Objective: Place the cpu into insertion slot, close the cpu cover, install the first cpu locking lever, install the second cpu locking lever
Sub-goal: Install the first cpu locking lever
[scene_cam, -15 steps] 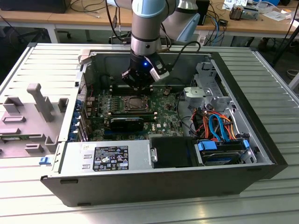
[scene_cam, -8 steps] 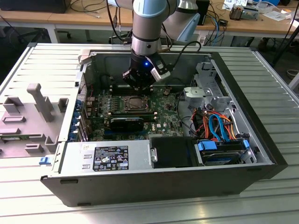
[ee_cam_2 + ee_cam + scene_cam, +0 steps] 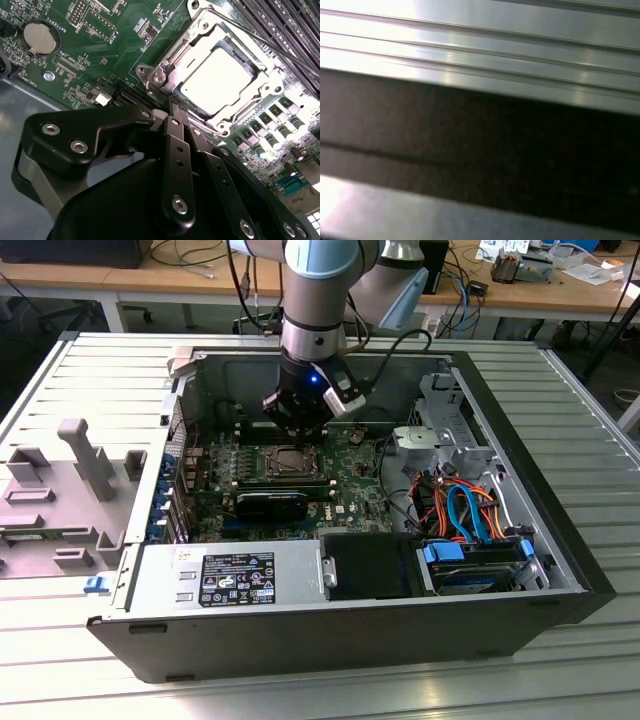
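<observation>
The cpu (image 3: 217, 77) lies flat in its socket, its dull silver top lit brightly. The cpu cover (image 3: 182, 47), a silver frame, lies down around it. A thin lever rod (image 3: 260, 36) runs along the socket's far side. My gripper (image 3: 179, 106) is shut, its two black fingers pressed together, with the tips at the socket's near edge. I cannot tell whether they touch a lever there. In the exterior view the gripper (image 3: 297, 440) hangs straight down over the socket (image 3: 290, 462) on the green motherboard (image 3: 350, 495), inside the open computer case.
The case (image 3: 560, 570) lies open on a ribbed metal table. It holds a power supply (image 3: 235, 575) at the front and a drive cage with blue and orange cables (image 3: 470, 510) on the exterior view's right. Memory slots (image 3: 280, 20) flank the socket. A grey fixture (image 3: 85, 455) stands on the exterior view's left.
</observation>
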You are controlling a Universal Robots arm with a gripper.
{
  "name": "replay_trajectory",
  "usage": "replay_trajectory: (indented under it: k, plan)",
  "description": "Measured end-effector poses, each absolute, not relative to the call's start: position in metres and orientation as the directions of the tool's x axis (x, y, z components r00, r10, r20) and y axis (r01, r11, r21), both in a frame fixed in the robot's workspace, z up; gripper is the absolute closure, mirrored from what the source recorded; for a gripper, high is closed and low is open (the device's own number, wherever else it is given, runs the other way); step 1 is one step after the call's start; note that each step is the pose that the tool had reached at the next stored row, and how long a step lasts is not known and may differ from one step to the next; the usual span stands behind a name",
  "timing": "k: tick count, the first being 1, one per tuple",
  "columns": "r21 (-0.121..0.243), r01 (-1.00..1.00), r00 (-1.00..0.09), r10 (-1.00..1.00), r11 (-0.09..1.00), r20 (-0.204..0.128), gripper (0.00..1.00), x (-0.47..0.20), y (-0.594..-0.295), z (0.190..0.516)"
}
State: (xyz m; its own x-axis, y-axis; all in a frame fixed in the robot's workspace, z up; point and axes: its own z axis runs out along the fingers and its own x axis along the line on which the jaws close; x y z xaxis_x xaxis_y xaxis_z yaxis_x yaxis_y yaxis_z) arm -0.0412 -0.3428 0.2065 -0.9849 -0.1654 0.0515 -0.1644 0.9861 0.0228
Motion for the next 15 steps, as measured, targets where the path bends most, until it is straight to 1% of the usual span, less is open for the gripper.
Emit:
replay_trajectory:
  k: [15]
  plan:
    - [0.019, -0.164, -0.985, -0.165, 0.986, 0.052, 0.89, -0.0404, -0.3446, 0.2064]
